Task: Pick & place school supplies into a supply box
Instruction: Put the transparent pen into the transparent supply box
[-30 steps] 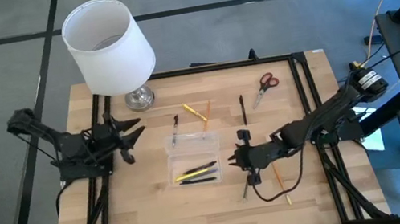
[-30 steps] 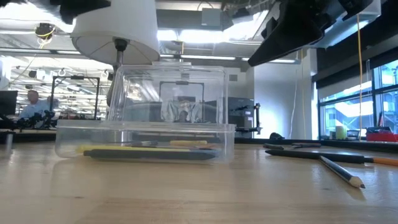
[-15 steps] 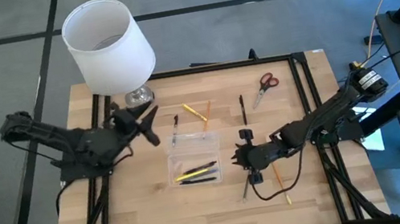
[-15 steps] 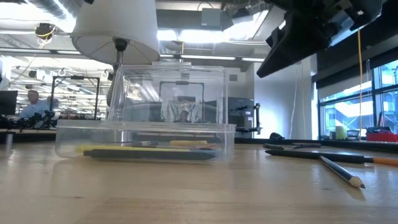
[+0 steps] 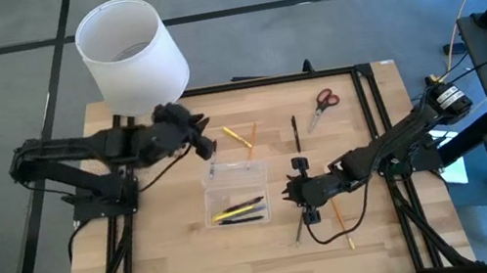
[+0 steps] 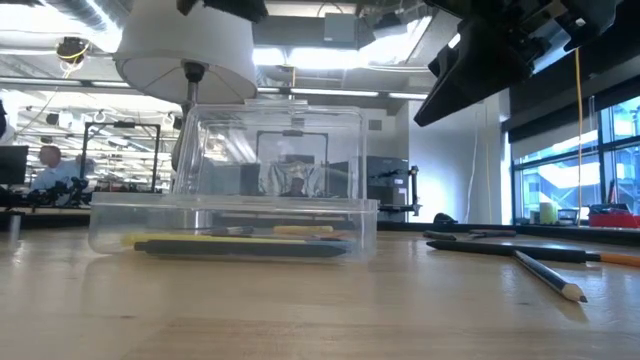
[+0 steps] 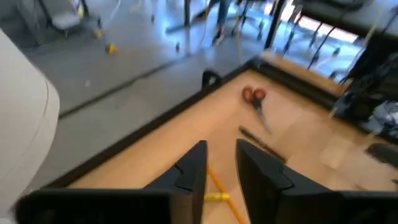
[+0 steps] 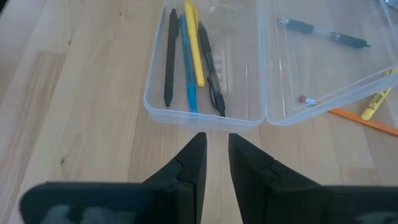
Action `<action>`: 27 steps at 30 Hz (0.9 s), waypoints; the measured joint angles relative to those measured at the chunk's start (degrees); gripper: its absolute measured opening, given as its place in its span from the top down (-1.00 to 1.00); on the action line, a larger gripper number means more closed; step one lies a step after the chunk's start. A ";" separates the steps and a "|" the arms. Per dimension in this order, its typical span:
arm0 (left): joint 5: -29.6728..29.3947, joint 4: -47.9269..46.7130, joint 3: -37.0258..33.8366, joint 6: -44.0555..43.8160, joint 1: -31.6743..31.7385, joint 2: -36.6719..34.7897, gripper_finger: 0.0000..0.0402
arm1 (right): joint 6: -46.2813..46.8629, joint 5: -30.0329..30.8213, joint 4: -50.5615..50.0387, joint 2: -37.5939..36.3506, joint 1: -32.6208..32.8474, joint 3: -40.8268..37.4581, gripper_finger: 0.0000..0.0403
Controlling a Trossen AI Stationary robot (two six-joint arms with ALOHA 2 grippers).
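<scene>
The clear supply box (image 5: 237, 205) lies open, its lid (image 5: 232, 171) raised on the far side. Several pens, black, blue and yellow (image 8: 189, 56), lie in it. My right gripper (image 5: 290, 191) hovers just right of the box, empty, with a narrow gap between its fingers (image 8: 216, 149). My left gripper (image 5: 203, 144), also narrowly open (image 7: 221, 165), hangs over the table's far part beside a yellow marker (image 7: 216, 196) and an orange pencil (image 5: 250, 141). A black pen (image 5: 295, 133), red-handled scissors (image 5: 320, 103) and two pencils (image 5: 340, 223) lie on the wood.
The white-shaded lamp (image 5: 131, 56) stands at the far left corner, close behind my left arm. A black frame rail (image 5: 371, 115) borders the table. A grey pen (image 8: 323, 34) lies at the lid. Bare wood shows left of the box (image 5: 162, 239).
My left arm has swung from the table's left edge toward the far middle, and its gripper now hangs high, just left of the yellow marker near the box lid. My right arm has stayed beside the box. No supply has moved.
</scene>
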 joint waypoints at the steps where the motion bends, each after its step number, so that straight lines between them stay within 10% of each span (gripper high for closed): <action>1: 2.19 -1.43 1.03 -0.96 1.27 0.87 0.64 | 0.00 0.00 0.00 0.00 0.00 0.00 0.65; 8: 15.57 -8.64 4.15 -8.17 9.11 7.04 0.74 | -0.01 0.00 0.00 0.00 0.00 0.00 0.65; 27: 23.16 -9.54 4.15 -7.15 17.59 23.28 0.90 | -0.02 -0.03 -0.75 0.00 0.00 0.00 0.65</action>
